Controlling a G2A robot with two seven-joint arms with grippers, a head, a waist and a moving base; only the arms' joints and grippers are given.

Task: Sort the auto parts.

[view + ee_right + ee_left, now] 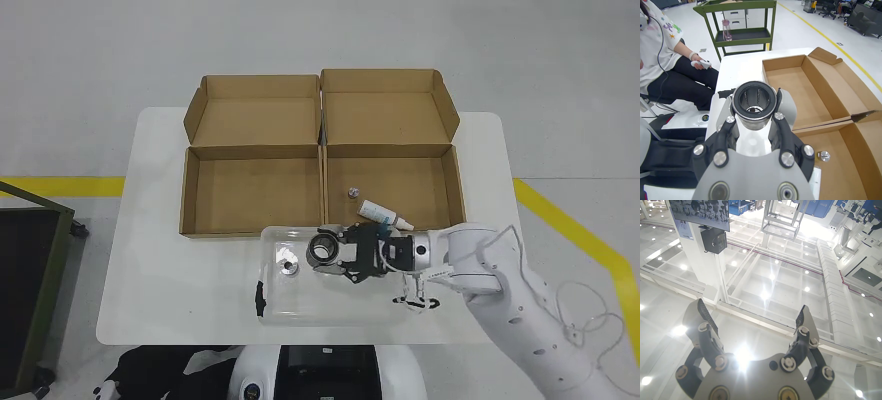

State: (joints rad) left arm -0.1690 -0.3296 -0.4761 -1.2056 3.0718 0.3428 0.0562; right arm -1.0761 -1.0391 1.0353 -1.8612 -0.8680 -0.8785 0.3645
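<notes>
My right pincer is clenched on a steel linear bearing, holding it over the clear tray on the robot's side of the counter. In the right wrist view I look into the bearing's bore and see rows of small balls. A smaller metal fitting lies in the tray. The right-hand cardboard box holds a small stud and a white bottle, whose label print is too small to read. My left pincer is released, empty, and aimed at the ceiling.
</notes>
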